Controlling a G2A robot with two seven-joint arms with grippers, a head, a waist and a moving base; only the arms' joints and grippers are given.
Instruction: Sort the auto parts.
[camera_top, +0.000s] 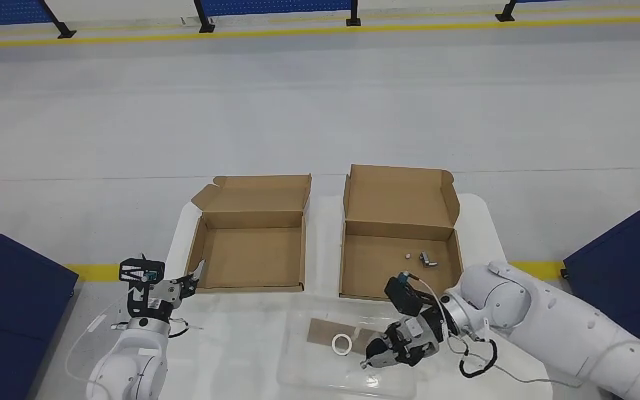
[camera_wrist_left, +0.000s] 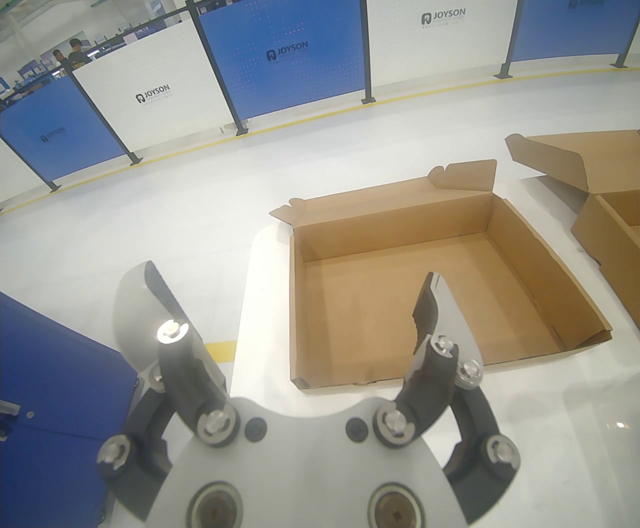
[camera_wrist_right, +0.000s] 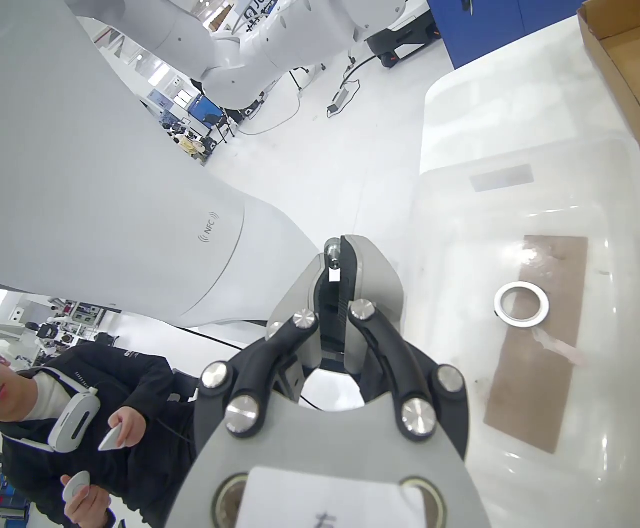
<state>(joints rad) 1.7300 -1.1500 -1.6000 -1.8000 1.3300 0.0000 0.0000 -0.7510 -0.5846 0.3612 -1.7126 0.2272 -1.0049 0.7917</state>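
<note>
Right end effector (camera_wrist_right: 335, 260) around metal part (camera_wrist_right: 331, 247)

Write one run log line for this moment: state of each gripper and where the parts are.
left gripper: open, by empty left box | right gripper: shut on small metal part, over clear tray | white ring: in tray
</note>
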